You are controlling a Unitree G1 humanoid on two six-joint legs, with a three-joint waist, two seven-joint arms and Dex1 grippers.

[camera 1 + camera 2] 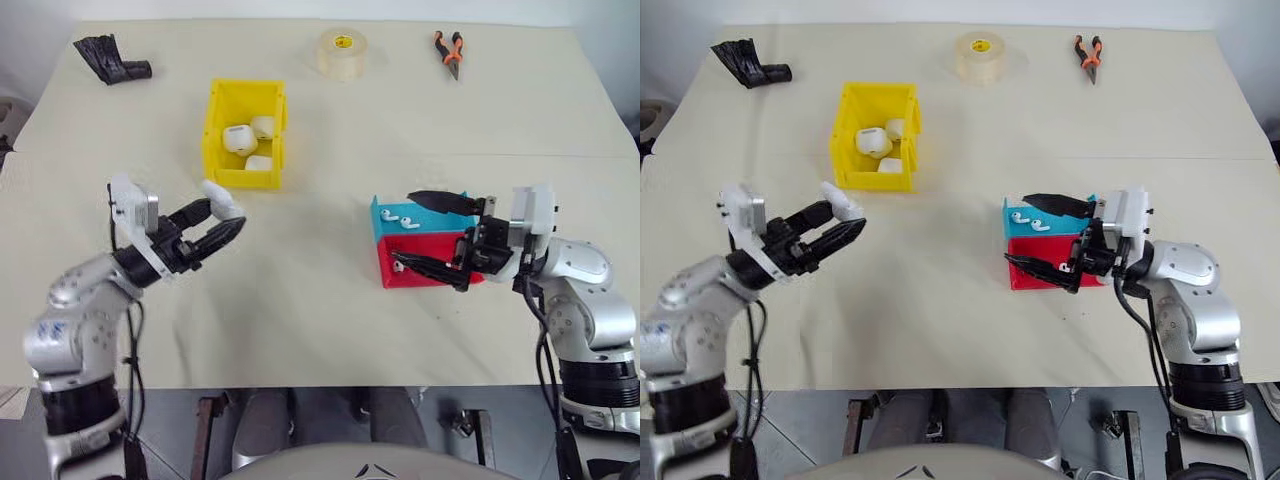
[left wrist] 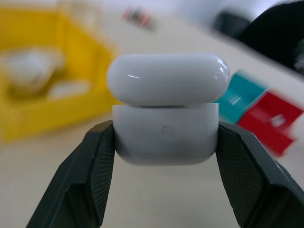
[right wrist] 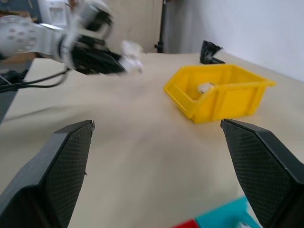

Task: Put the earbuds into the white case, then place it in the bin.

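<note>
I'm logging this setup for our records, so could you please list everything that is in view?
White case: one, white, lid ajar, held clear of the table in the left gripper.
Bin: one, yellow, far left of centre, three white cases inside.
Blue tray: one, right of centre, two white earbuds in it.
Red tray: one, directly in front of the blue tray, with one white earbud visible in it.
Tape roll: one, clear, far edge.
Pliers: one, orange-and-black handles, far right.
Black object: one, far left corner.
Table: one, beige cover.
Left gripper: shut on the case.
Right gripper: open, over the trays.
</note>
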